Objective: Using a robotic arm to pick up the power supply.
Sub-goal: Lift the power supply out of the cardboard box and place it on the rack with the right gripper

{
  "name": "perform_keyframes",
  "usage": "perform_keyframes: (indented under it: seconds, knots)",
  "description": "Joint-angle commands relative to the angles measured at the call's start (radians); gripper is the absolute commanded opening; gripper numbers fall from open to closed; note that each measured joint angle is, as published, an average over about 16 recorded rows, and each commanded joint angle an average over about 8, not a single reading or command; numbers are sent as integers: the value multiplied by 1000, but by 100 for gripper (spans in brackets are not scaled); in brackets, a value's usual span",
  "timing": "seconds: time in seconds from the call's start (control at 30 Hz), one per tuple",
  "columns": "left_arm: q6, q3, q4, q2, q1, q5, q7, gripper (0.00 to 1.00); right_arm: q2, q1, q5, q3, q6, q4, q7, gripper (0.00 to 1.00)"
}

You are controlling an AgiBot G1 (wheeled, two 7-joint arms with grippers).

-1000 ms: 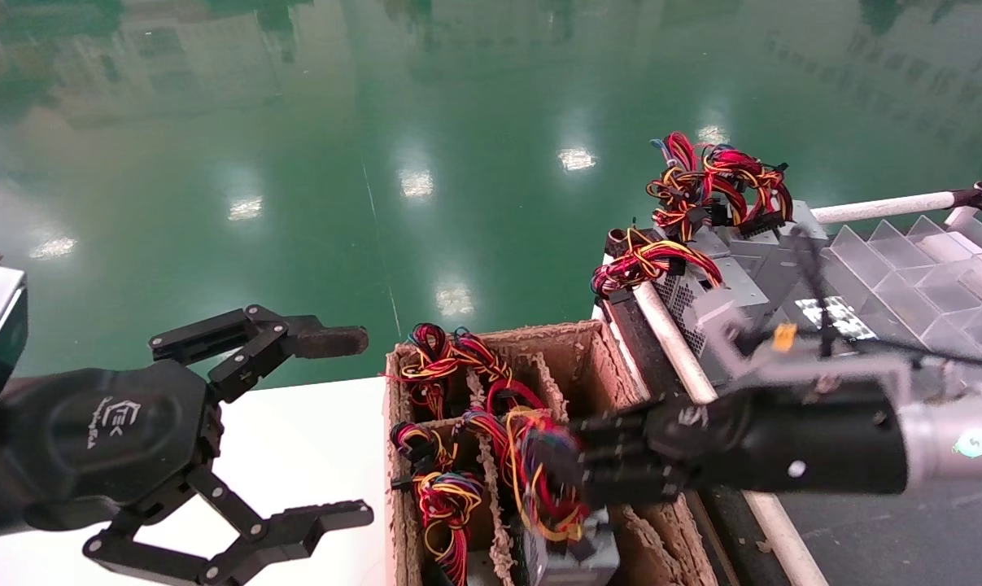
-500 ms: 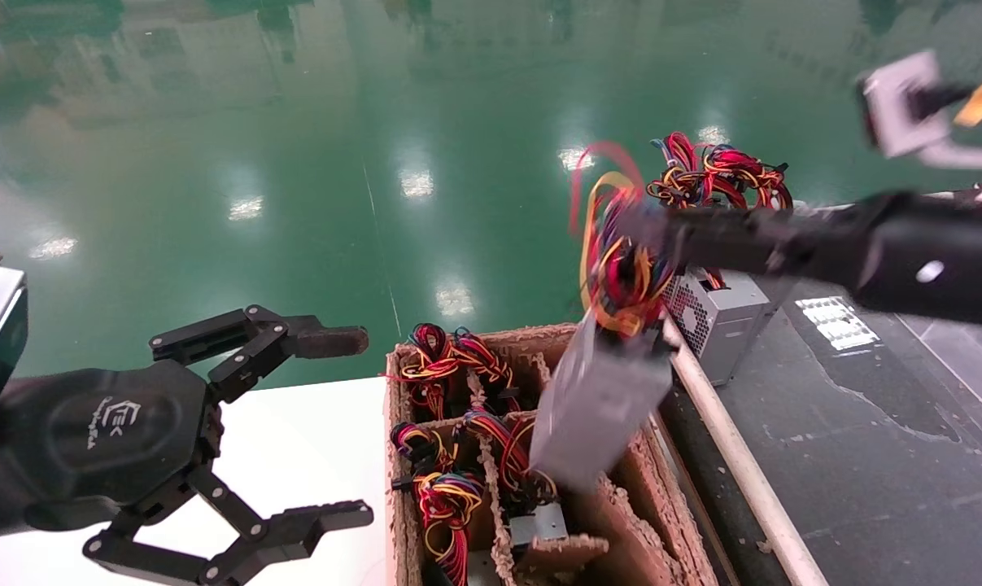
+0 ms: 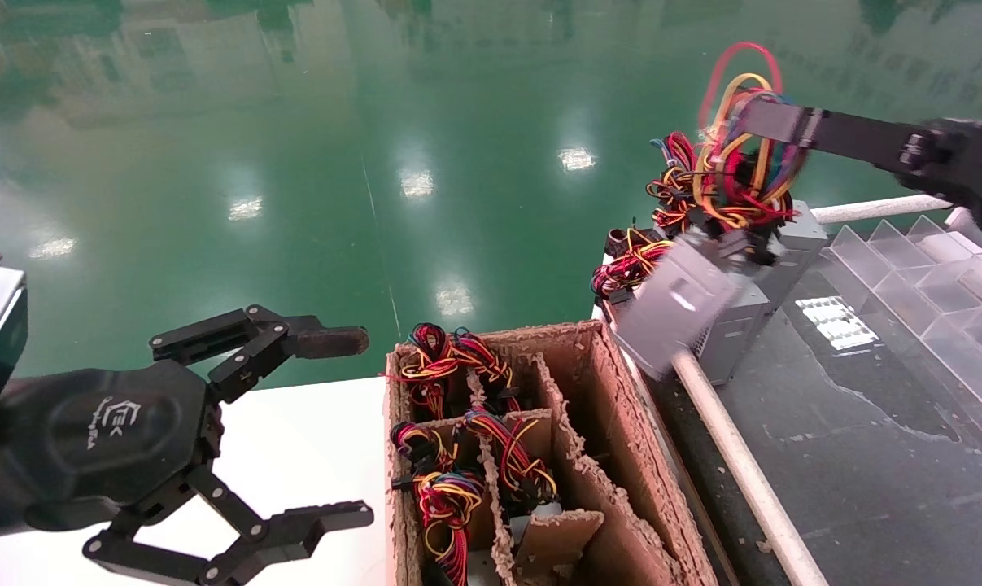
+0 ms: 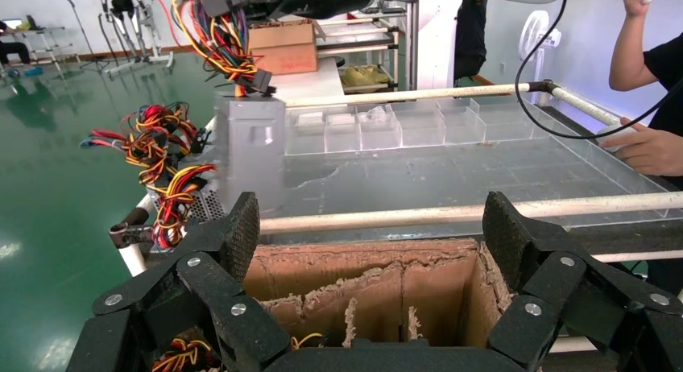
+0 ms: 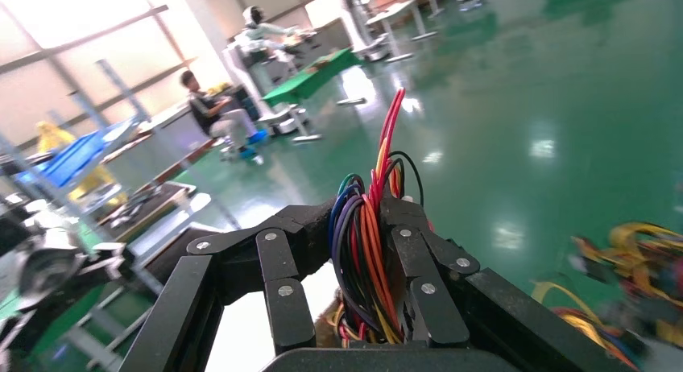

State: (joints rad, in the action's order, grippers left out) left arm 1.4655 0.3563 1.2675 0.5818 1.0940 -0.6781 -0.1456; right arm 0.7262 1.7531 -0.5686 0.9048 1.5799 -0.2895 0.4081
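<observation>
Cardboard box (image 3: 613,407) holds wire bundles (image 3: 446,496); right compartment empty.

Power supply (image 3: 676,305): dull grey sheet metal, smooth, matt; its wire bundle (image 3: 739,175) glossy plastic-sheathed strands. Right gripper (image 5: 370,251): black, finely grained matt finish, bright metal screw heads; left gripper (image 3: 238,439) same texture. Cardboard box (image 3: 621,423) at 6 o'clock in the head view: brown, rough, edges torn and fibrous. Floor (image 3: 336,146): green, high gloss, mirrors the lights. Rail (image 3: 735,456): white, smooth tube. Trays (image 3: 930,285) at 3 o'clock: clear, shiny plastic. Tabletop (image 3: 295,439): white, smooth.
</observation>
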Motion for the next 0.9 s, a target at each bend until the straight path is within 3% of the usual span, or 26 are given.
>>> perform_keyframes:
  seconds: [0.03,0.4,0.9]
  knots:
    - [0,0,0,0,0,0,0,100,-9,3,-2,4,0,32,-5,0]
    - [0,0,0,0,0,0,0,100,-69,-39,-11,30,0,103,-44,0]
    - [0,0,0,0,0,0,0,100,-77,-41,-45,60,-17,206,-100,0]
